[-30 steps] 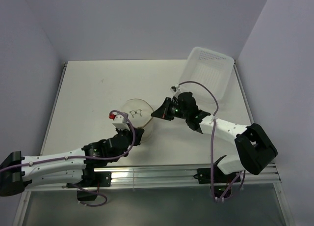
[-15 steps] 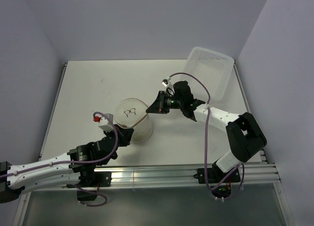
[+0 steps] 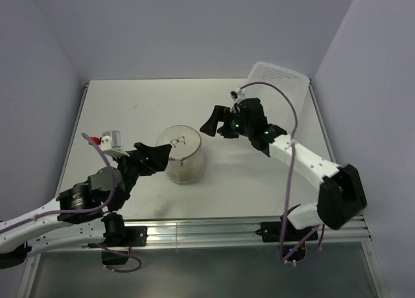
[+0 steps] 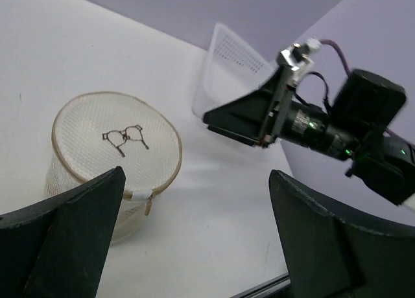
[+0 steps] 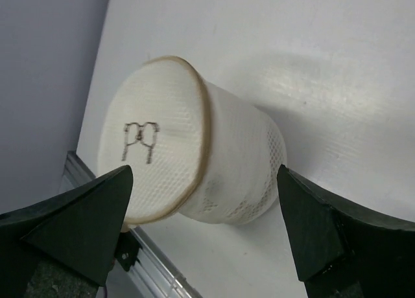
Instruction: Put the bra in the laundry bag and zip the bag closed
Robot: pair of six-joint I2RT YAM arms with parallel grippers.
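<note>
Standing alone on the desk [image 3: 130, 110], the laundry bag [image 3: 183, 162] has just been released. Both jaws now gape wide and clear of it; the task looks done

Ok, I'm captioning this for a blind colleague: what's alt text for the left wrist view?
A round laundry bag of whitish mesh with a brownish rim stands on the white table, untouched, ahead of the left gripper's open black fingers. Beyond it the right gripper hangs open before a white plastic tray.
</note>
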